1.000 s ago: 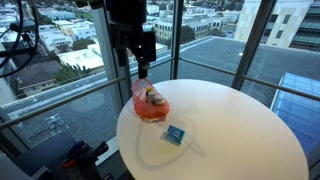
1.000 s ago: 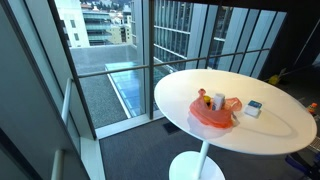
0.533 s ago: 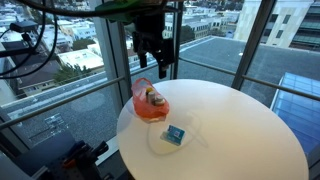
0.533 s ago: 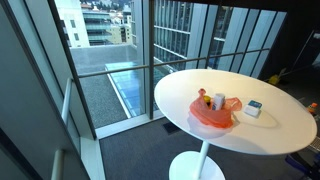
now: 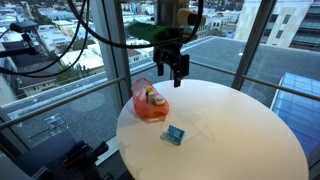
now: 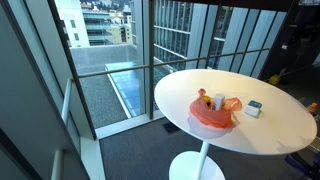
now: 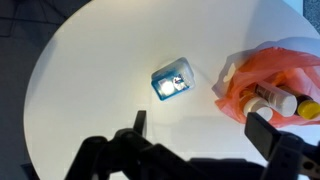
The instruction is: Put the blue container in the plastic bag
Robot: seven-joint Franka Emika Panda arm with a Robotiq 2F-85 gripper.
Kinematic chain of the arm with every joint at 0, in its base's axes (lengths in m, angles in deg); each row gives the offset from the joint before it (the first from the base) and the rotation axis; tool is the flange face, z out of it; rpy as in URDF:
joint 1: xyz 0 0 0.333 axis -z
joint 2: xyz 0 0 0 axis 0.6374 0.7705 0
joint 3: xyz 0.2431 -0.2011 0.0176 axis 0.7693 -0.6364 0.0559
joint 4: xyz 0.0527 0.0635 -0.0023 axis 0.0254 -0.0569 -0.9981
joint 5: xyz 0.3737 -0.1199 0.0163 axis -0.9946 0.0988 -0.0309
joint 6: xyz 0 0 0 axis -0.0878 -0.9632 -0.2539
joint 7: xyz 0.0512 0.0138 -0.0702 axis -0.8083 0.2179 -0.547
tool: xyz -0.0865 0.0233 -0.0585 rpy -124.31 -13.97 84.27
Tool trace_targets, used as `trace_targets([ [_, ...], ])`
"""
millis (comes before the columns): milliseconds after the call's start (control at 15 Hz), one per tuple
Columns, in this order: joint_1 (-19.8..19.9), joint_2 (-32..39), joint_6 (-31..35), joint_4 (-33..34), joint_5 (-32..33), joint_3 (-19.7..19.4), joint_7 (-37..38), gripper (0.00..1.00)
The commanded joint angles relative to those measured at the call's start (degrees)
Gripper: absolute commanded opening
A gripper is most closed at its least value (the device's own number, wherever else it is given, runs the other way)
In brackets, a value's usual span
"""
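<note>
The blue container (image 5: 175, 135) is a small square box with a clear lid; it lies on the round white table, also in the other exterior view (image 6: 253, 108) and the wrist view (image 7: 171, 80). The orange plastic bag (image 5: 150, 103) lies beside it with bottles inside, seen also in an exterior view (image 6: 215, 109) and the wrist view (image 7: 268, 82). My gripper (image 5: 173, 71) hangs high above the table, open and empty; in the wrist view (image 7: 201, 127) its fingers stand wide apart, the container just beyond them.
The round white table (image 5: 240, 130) stands on a pedestal by floor-to-ceiling windows (image 5: 60, 60). A window frame and railing (image 6: 120, 70) run behind the table. The table (image 7: 60, 60) edge curves close to the bag.
The arm has swung from above the bag's far side to the right, over the table, across the two earlier frames. The container and the bag have not moved.
</note>
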Motion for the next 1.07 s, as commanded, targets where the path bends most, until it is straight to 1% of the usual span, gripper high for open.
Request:
trace_targets([
  [0,0.83,7.39,0.54,5.49,-1.14,0.22,3.73,1.0],
  [333,0.76,15.61,2.35,8.95,-0.58,0.17,11.06,1.0],
  [600,0.65,19.96,3.7,10.47,-1.77,-0.28,17.23,1.0],
  [800,0.58,20.71,3.18,11.17,-2.03,-0.65,19.64,1.0],
  [867,0.3,20.16,4.01,9.21,-0.91,-0.42,17.97,1.0],
  [1000,0.32,20.38,4.0,9.65,-1.15,-0.59,18.55,1.0],
])
